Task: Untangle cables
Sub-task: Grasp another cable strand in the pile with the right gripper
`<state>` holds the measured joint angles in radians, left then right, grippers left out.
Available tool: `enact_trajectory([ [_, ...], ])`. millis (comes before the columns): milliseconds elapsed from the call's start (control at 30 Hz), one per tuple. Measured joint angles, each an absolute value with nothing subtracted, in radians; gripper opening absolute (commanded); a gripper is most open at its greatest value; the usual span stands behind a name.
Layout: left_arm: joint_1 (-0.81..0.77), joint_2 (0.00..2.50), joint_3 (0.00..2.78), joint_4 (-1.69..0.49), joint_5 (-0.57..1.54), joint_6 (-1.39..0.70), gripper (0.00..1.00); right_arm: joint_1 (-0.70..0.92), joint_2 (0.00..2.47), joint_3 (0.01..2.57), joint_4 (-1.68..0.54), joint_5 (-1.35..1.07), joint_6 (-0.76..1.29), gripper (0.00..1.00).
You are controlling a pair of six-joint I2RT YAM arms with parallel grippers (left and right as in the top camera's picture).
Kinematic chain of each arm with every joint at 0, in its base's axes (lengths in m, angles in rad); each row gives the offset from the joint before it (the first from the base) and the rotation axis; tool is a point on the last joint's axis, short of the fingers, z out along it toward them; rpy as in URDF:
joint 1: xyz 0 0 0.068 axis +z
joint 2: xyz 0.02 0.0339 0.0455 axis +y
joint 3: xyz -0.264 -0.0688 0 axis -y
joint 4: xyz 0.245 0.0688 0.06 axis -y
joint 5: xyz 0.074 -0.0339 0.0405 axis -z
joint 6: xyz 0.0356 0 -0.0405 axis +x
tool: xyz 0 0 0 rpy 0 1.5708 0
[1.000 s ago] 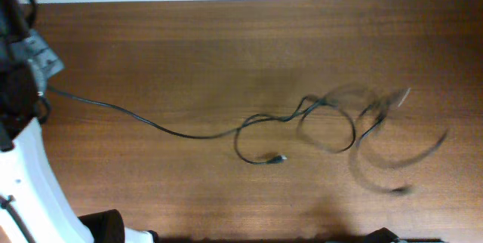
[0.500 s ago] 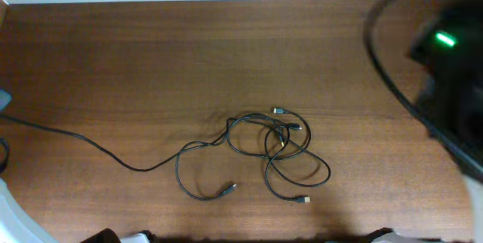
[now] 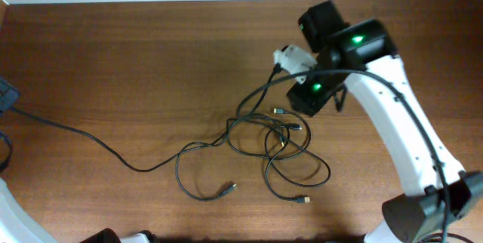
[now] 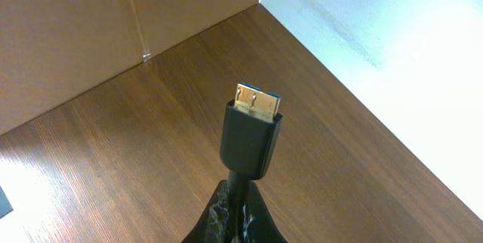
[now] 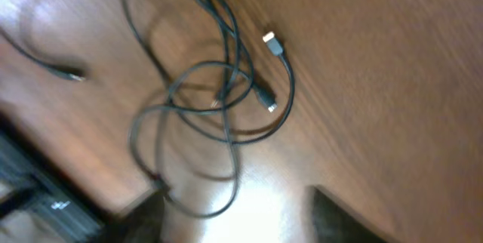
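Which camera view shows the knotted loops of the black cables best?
Overhead: the whole tangle lies sharp on the table, every loop traceable. The right wrist view shows the same loops closer but blurred. The left wrist view shows only one plug, no loops.

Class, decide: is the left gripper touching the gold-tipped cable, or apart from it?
Touching. In the left wrist view the left gripper has its jaws shut on the cable just below its plug.

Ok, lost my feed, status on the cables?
Left gripper shut on a plug. Right gripper open over the cables, tangled mid-table. Nothing blocking.
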<state>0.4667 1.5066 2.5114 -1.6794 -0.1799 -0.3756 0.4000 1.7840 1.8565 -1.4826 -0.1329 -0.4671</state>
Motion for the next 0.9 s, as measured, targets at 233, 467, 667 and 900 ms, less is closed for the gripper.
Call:
enact_trajectory([
  [233, 0.467, 1.509, 2.511, -1.681, -0.176, -0.373, 0.0, 0.4, 1.811, 1.404, -1.179, -0.29, -0.622, 0.59],
  [467, 0.467, 1.509, 2.511, -1.683, -0.155, -0.358, 0.0, 0.4, 1.812, 1.168, -1.035, -0.395, -0.613, 0.59],
  [667, 0.467, 1.509, 2.511, -1.684, -0.152, -0.358, 0.0, 0.4, 1.812, 1.102, -0.994, -0.418, -0.593, 0.63],
  [900, 0.467, 1.509, 2.511, -1.684, -0.152, -0.358, 0.0, 0.4, 1.812, 1.139, -1.048, -0.409, -0.583, 0.63],
])
